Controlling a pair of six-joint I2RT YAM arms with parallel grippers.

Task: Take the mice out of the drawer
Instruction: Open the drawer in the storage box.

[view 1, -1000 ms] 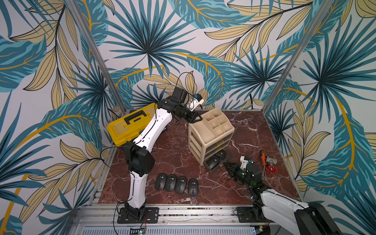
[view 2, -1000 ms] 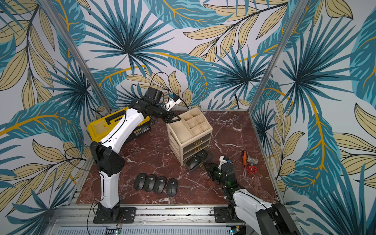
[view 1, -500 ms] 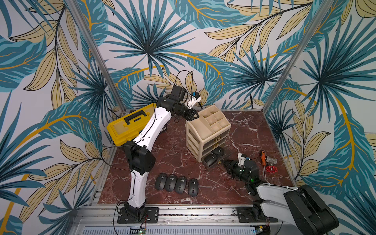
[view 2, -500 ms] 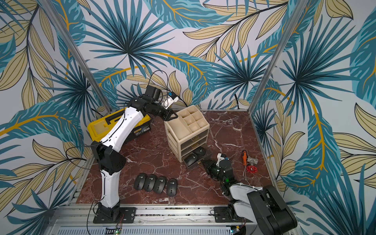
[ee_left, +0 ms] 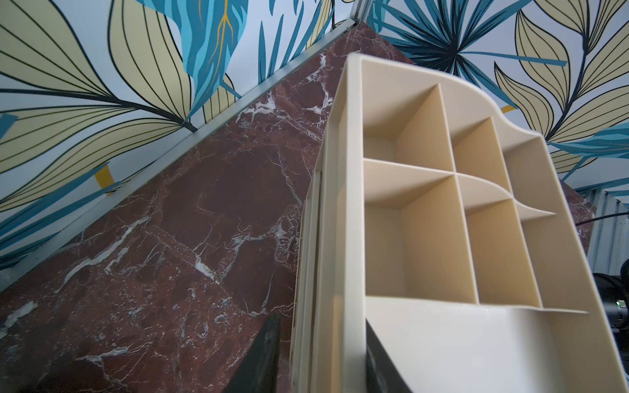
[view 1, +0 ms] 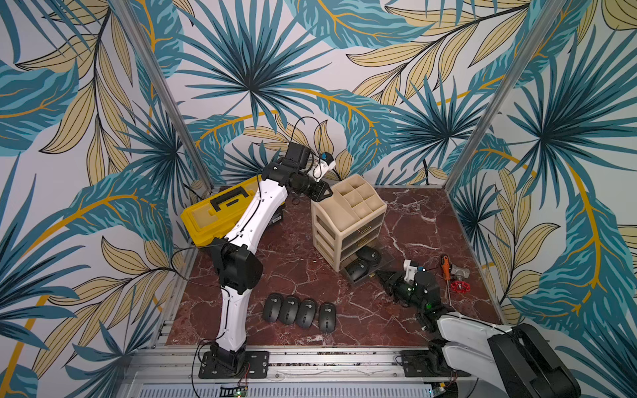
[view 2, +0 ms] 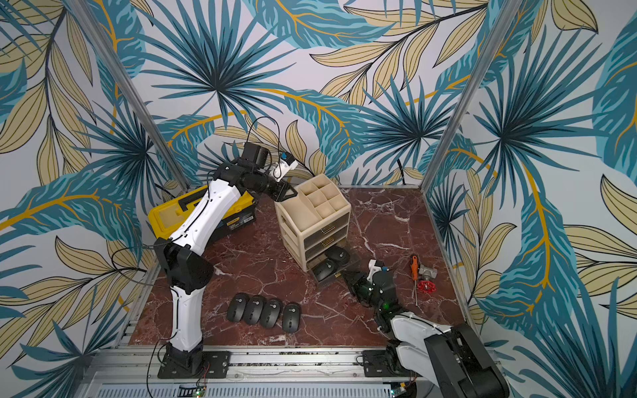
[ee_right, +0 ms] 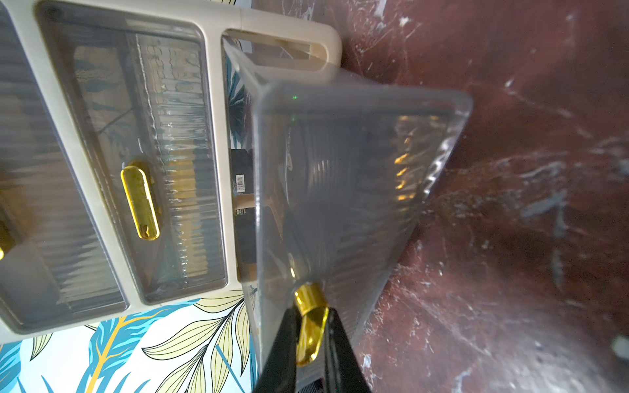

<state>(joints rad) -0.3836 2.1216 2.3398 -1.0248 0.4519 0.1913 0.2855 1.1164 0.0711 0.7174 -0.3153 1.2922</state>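
Note:
A beige drawer organizer (view 1: 348, 213) (view 2: 310, 213) stands mid-table. Its clear bottom drawer (view 1: 386, 263) (ee_right: 357, 170) is pulled out, and two black mice (view 1: 369, 255) (view 1: 357, 269) lie in it. Several more mice (view 1: 289, 309) (view 2: 253, 309) lie in a row on the table in front. My left gripper (view 1: 324, 193) (ee_left: 321, 323) is shut on the organizer's top side wall, one finger (ee_left: 262, 357) outside and one inside. My right gripper (view 1: 379, 274) (ee_right: 313, 314) is shut on the drawer's gold handle (ee_right: 309, 323).
A yellow toolbox (view 1: 220, 213) sits at the back left behind my left arm. An orange-handled screwdriver (view 1: 445, 267) and a red valve (view 1: 458, 286) lie at the right, close to my right arm. The two upper drawers (ee_right: 136, 170) are closed.
The organizer has slid left and toward the back wall with my left gripper on it. My right gripper moved only a little, still on the handle.

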